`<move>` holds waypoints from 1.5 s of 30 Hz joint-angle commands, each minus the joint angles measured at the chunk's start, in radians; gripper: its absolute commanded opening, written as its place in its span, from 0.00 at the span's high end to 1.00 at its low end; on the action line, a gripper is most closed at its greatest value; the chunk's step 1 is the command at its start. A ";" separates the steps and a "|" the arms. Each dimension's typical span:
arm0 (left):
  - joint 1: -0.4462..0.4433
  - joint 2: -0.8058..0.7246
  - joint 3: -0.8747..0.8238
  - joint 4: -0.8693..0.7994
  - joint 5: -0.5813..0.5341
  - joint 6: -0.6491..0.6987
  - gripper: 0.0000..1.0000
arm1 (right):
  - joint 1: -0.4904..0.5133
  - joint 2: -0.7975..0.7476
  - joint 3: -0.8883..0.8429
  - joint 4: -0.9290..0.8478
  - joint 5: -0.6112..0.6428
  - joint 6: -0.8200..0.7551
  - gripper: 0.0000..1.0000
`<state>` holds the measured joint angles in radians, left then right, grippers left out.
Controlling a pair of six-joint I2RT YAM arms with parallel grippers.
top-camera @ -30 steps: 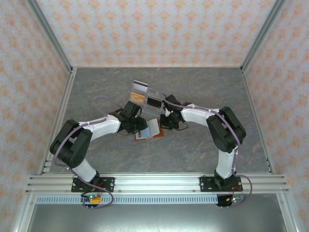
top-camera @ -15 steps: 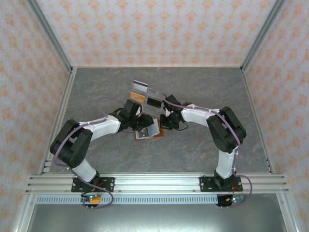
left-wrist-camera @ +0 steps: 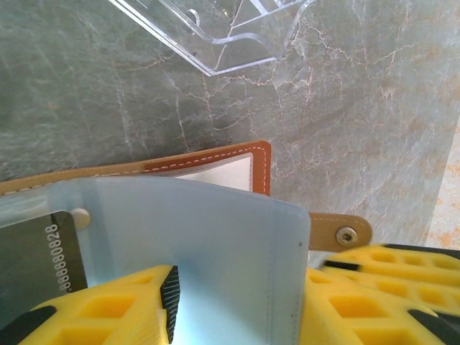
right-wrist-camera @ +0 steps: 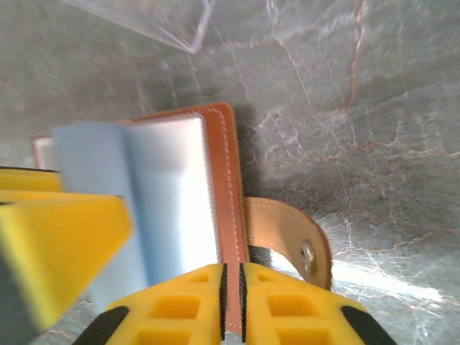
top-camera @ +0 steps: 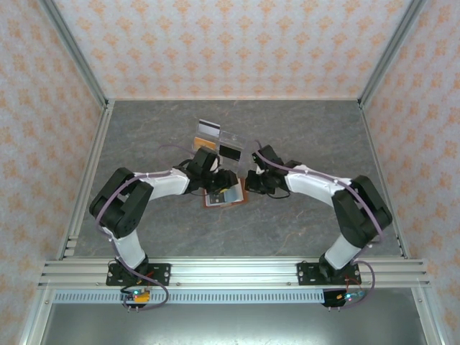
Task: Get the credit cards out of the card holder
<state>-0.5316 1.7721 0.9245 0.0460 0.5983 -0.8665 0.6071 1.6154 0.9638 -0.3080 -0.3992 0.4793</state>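
The brown card holder (top-camera: 224,198) lies open on the table between both grippers. Its leather edge (right-wrist-camera: 233,215) lies free below the pads of my right gripper (right-wrist-camera: 232,277), beside the snap strap (right-wrist-camera: 302,241). A grey-blue lining flap (left-wrist-camera: 223,237) stands up between the spread fingers of my left gripper (left-wrist-camera: 241,280), which is open. A dark credit card (left-wrist-camera: 39,255) with printed numbers sits in the holder at the left. An orange card (top-camera: 205,150), a grey card (top-camera: 208,129) and a dark card (top-camera: 230,152) rest in the clear tray.
The clear acrylic tray (top-camera: 219,142) stands just behind the wallet, its corner (left-wrist-camera: 215,50) close to both wrists. Cage walls and an aluminium rail (top-camera: 230,272) ring the grey marble table (top-camera: 309,129), with free room at left, right and front.
The left arm has reached further in. The left gripper moved right onto the wallet's flap, the right arm's elbow swung outward, and the raised blue flap now sits lower.
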 commanded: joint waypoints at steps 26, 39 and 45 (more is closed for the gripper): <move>-0.016 -0.068 0.066 -0.200 -0.142 0.107 0.75 | -0.007 0.017 0.020 0.051 -0.093 0.019 0.90; 0.083 -0.207 -0.015 -0.343 -0.234 0.156 0.72 | 0.055 0.133 0.169 0.016 -0.171 0.044 0.76; 0.085 -0.178 -0.056 -0.285 -0.213 0.108 0.74 | 0.071 0.224 0.194 0.074 -0.207 0.130 0.70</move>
<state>-0.4450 1.5753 0.8894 -0.2676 0.3851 -0.7250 0.6804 1.8015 1.1248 -0.2554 -0.5850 0.5564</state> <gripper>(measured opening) 0.259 0.301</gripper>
